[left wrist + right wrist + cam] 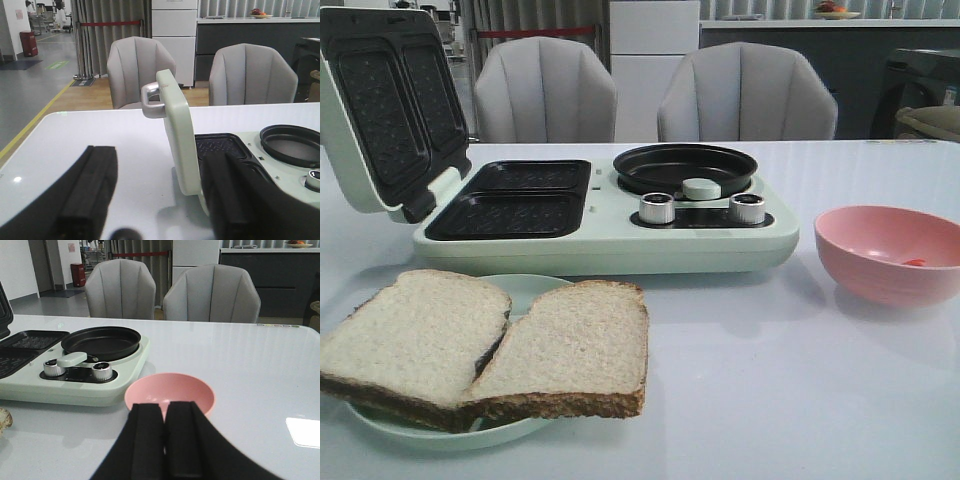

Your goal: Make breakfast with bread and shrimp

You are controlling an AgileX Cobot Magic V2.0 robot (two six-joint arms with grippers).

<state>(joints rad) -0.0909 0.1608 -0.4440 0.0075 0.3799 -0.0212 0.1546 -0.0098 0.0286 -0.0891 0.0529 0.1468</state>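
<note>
Two slices of bread point(415, 340) point(570, 350) lie side by side on a pale green plate point(525, 290) at the front left. The shrimp point(915, 262), a tiny orange piece, rests inside the pink bowl point(890, 250) on the right. Neither gripper shows in the front view. My left gripper point(160, 200) is open over bare table, its fingers point(87, 190) wide apart; the raised lid point(177, 140) stands just beyond them. My right gripper point(164, 412) is shut with nothing seen between its fingers, just in front of the pink bowl point(200, 390). The fingers hide the bowl's inside there.
A pale green breakfast maker point(610, 240) fills the middle: two dark sandwich plates point(515, 200), a round black pan point(685, 165), two silver knobs point(657, 207). Its lid point(380, 110) stands open at the left, with a silver handle point(150, 95). Two grey chairs point(545, 90) stand behind the table.
</note>
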